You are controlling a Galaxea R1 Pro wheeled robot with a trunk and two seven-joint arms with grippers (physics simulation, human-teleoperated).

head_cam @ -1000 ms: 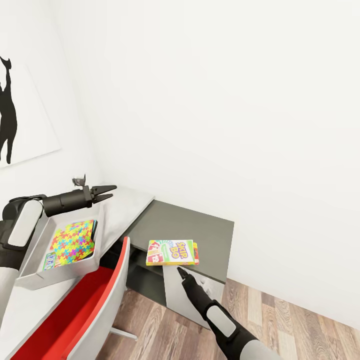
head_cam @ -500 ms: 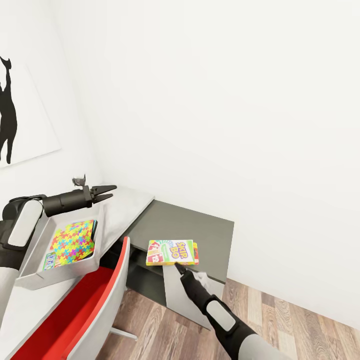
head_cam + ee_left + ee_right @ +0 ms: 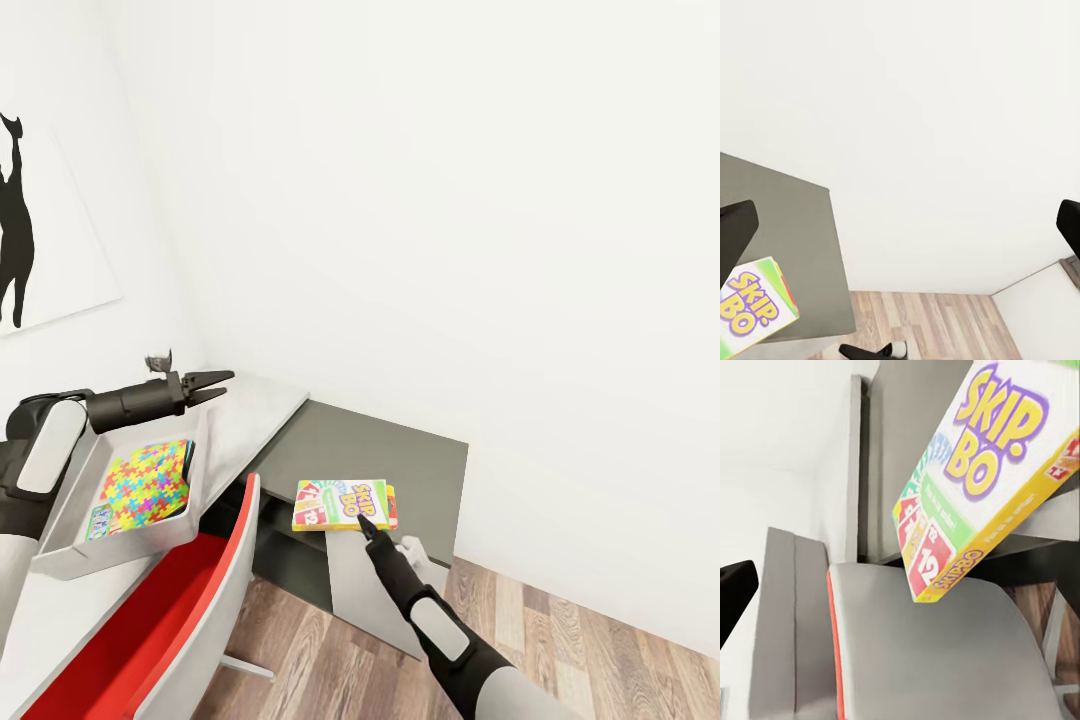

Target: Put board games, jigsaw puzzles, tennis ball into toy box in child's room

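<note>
Now the right gripper [image 3: 366, 523] reaches the near edge of the yellow-green game box [image 3: 344, 504], which overhangs the dark cabinet top [image 3: 390, 455]; how wide its jaws stand I cannot tell. Best to grip that overhanging edge squarely, then lift level toward the toy box [image 3: 70, 510].

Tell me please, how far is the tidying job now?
Done: several toys lie inside the toy box. In hand: the right gripper is at the Skip-Bo box on the dark cabinet top, not yet gripping. Left: moving it into the box.
</note>
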